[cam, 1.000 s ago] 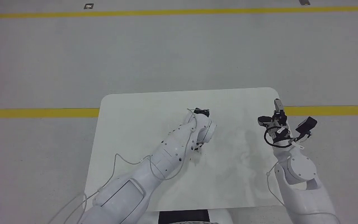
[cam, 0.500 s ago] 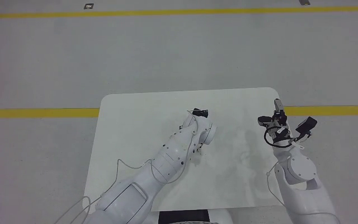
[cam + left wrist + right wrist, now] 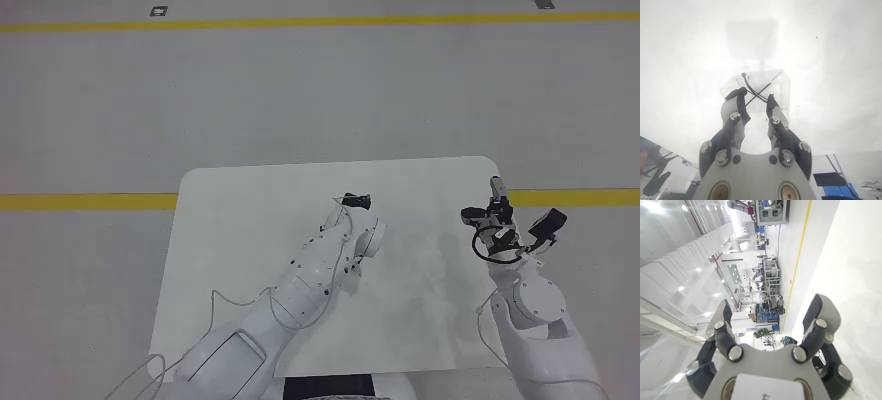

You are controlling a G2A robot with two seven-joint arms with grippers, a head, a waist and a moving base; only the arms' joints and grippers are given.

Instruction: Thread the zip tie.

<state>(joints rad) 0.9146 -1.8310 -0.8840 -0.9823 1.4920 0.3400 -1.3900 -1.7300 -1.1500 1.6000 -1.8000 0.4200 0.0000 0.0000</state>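
Observation:
Several black zip ties (image 3: 745,81) lie crossed inside a small clear plastic box (image 3: 780,88) on the white table (image 3: 250,230). My left gripper (image 3: 756,93) hovers open just over the box, one fingertip on either side of the crossed ties and nothing gripped. From above, the left gripper (image 3: 356,201) is over the table's middle, with its arm hiding the box. My right gripper (image 3: 493,200) is raised at the table's right edge; in its own wrist view the right gripper (image 3: 770,300) is open and empty, pointing away from the table.
The white table top (image 3: 420,300) is bare between the two arms. A yellow floor line (image 3: 90,201) runs beside the table, and the table's right edge (image 3: 497,175) lies close to the right arm.
The left arm has shifted slightly, its gripper staying in place over the box. The right arm has not moved.

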